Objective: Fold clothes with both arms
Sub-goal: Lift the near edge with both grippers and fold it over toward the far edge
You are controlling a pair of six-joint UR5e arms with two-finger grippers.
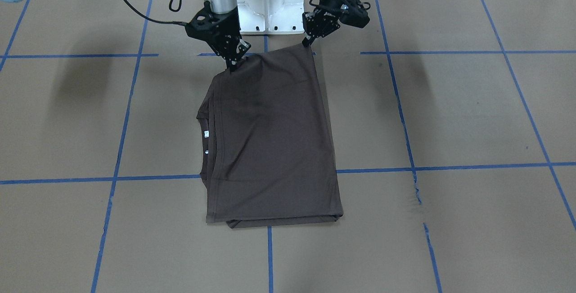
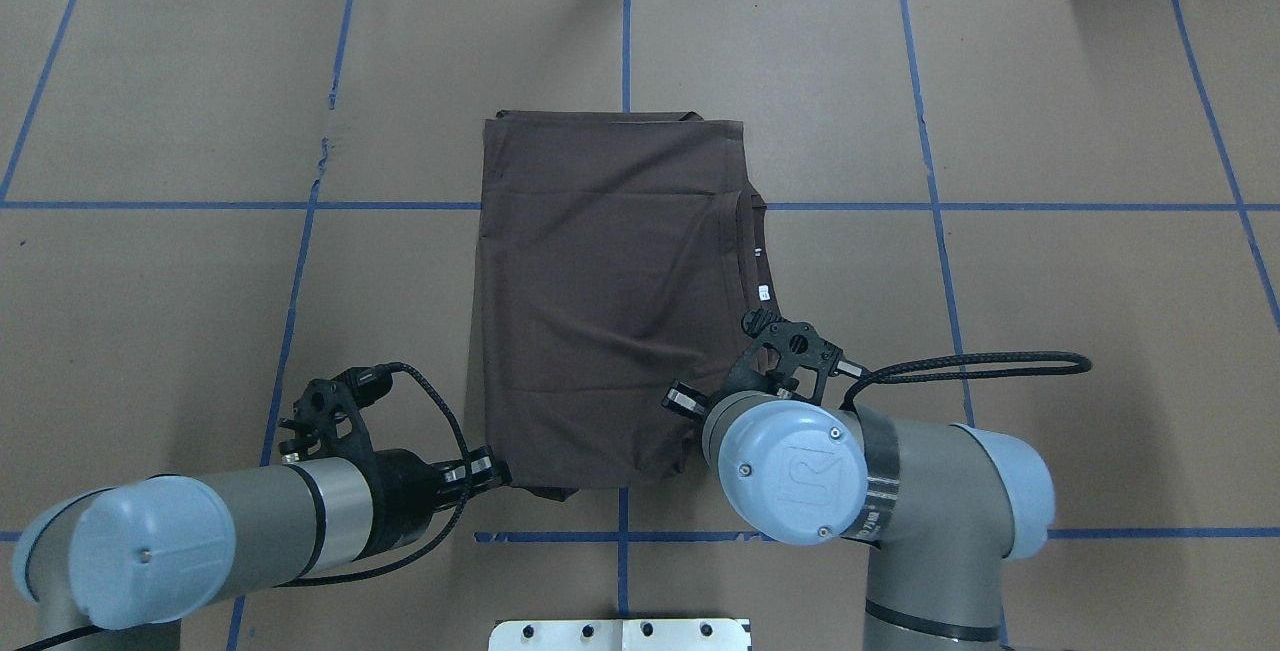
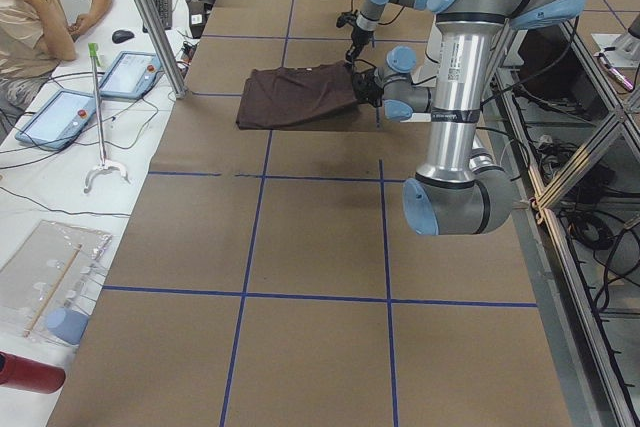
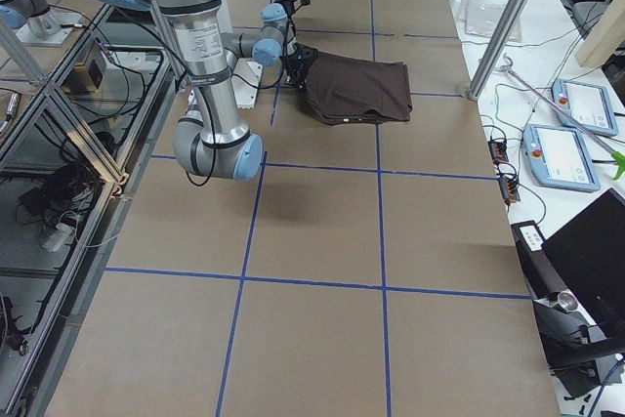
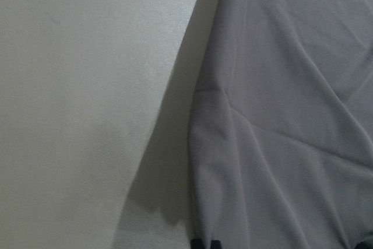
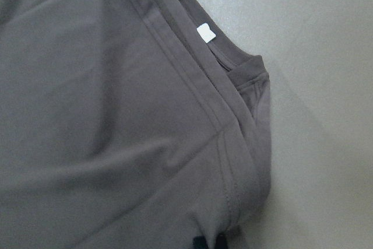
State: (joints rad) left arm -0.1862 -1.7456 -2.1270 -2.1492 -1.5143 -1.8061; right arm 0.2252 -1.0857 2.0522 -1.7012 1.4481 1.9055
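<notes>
As folded, shirt lies with long axis running away from robot, collar facing robot's right; left gripper and right gripper each seem clamped on a near corner.

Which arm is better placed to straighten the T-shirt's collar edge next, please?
Probably the right. The right gripper pinches the robot-side corner of the T-shirt on its collar side, the neck tag just beyond; the left gripper pinches the opposite corner.

Brown paper-covered table gridded with blue tape; white side desk holds tablets
</notes>
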